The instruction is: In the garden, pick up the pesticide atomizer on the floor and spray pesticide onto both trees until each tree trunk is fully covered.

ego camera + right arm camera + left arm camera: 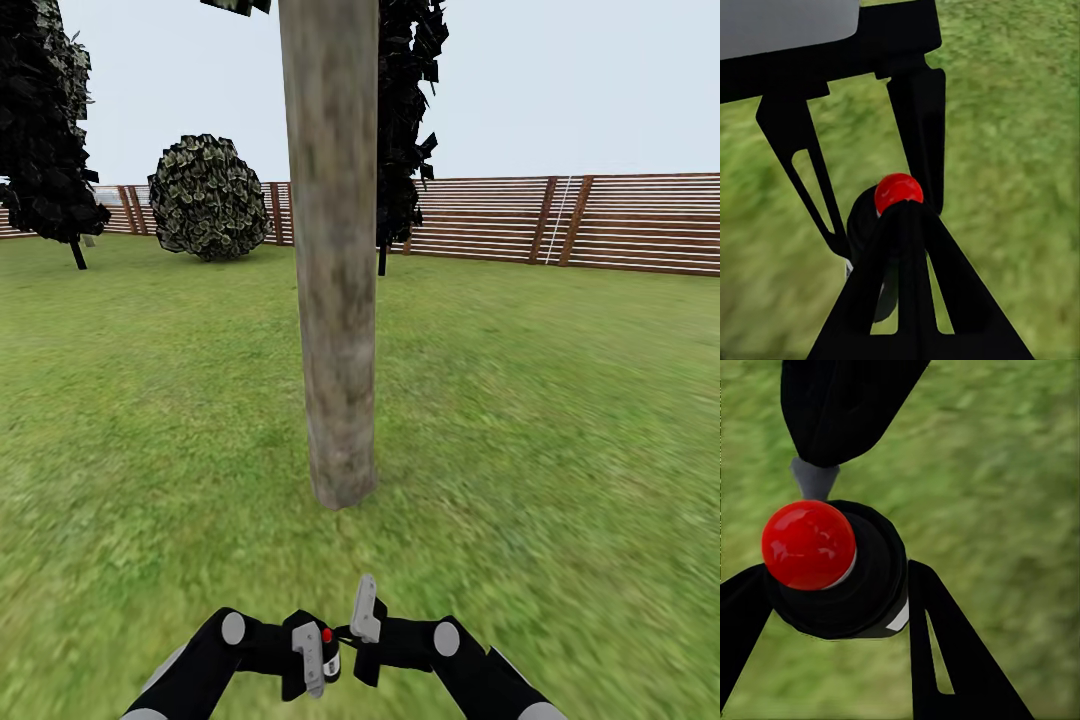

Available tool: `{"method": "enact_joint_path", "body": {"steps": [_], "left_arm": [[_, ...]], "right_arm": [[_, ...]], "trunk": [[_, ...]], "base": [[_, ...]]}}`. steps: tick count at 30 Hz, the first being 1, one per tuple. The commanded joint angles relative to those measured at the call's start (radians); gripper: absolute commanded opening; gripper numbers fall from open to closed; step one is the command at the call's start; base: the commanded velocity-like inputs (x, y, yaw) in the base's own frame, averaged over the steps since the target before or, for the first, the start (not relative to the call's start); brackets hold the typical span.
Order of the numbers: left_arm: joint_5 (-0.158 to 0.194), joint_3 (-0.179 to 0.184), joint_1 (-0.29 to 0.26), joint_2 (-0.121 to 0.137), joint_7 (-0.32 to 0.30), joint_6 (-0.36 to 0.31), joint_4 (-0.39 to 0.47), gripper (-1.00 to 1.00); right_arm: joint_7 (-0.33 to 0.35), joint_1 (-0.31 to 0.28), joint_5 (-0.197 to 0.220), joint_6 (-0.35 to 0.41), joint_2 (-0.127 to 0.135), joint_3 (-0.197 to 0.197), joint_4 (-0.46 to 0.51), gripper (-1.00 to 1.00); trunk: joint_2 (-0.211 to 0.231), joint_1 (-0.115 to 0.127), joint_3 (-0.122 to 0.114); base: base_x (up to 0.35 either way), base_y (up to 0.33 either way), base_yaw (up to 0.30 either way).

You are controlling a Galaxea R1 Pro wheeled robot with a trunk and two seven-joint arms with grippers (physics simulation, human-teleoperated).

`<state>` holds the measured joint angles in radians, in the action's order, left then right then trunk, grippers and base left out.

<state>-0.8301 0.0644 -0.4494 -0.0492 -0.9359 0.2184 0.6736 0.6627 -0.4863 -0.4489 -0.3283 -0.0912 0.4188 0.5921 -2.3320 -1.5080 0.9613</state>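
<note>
A thick pale tree trunk (335,300) rises from the lawn straight ahead, a short way beyond my hands. The pesticide atomizer (327,640) is a black cylinder with a red round cap (808,544). My left gripper (316,660) is shut on its black body (870,592), with one finger on each side. My right gripper (365,618) is shut, and its joined tip (907,214) sits right against the red cap (898,191). Both hands hang low over the grass in front of the trunk. The trunk's crown is cut off at the top of the head view.
Green lawn (560,420) spreads all around the trunk. A round mottled bush (210,198) and dark conifers (45,130) (405,120) stand far back. A brown slat fence (600,222) closes the garden behind them.
</note>
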Motion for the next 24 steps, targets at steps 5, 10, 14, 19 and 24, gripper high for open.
{"method": "enact_joint_path", "body": {"steps": [5,10,14,19,24], "left_arm": [[0.0,0.0,-0.001,-0.001,0.0,0.029,-0.001,-1.0],[0.0,-0.001,-0.001,0.0,0.0,0.031,-0.002,-1.0],[0.0,0.0,-0.001,0.0,0.0,0.032,-0.002,-1.0],[0.0,-0.001,-0.001,0.0,0.0,0.033,-0.002,-1.0],[0.001,-0.001,0.0,-0.001,-0.001,0.035,-0.003,-1.0]], "right_arm": [[0.0,0.0,-0.001,0.0,0.002,0.0,0.0,-1.0],[0.0,0.0,-0.001,0.0,0.002,0.0,0.0,-1.0],[0.0,0.0,-0.001,0.0,0.003,0.0,-0.001,-1.0],[0.0,0.0,-0.001,0.0,0.004,0.0,-0.001,-1.0],[0.0,0.0,-0.001,0.0,0.004,0.0,-0.001,-1.0]], "trunk": [[0.0,0.0,0.0],[0.0,0.0,0.0],[0.0,0.0,0.0],[0.0,0.0,0.0],[0.0,0.0,0.0]], "base": [[0.0,0.0,0.0],[0.0,0.0,0.0],[0.0,0.0,0.0],[0.0,0.0,0.0],[0.0,0.0,0.0]]}}
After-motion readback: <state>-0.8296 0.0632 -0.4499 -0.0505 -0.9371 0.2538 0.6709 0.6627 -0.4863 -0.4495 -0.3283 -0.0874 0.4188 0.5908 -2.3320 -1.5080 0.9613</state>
